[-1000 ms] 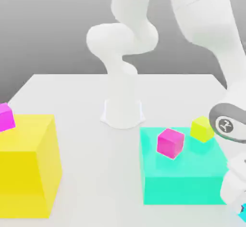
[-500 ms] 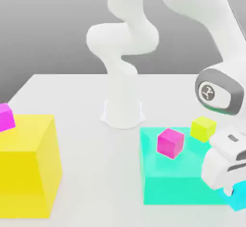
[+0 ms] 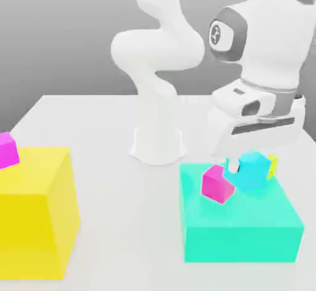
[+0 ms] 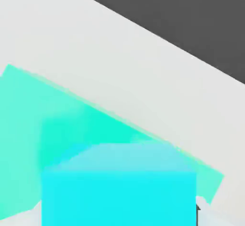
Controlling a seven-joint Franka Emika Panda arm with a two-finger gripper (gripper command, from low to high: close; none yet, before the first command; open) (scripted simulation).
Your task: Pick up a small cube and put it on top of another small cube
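I have the small cyan cube [image 3: 252, 171] pinched in the gripper [image 3: 248, 168], its two fingertips closed on the cube's sides. In the hand view the cube sits between them, with the teal block [image 3: 244, 243] behind it. In the exterior view I see it over that block's far part, though I cannot tell whether it touches the top. The magenta cube [image 3: 217, 184] appears just beside it, toward the exterior view's left, and the yellow cube [image 3: 273, 166] peeks out past its other side, partly hidden. Well apart, at the exterior view's left, another magenta cube [image 3: 7, 150] rests on the big yellow block [image 3: 37, 213].
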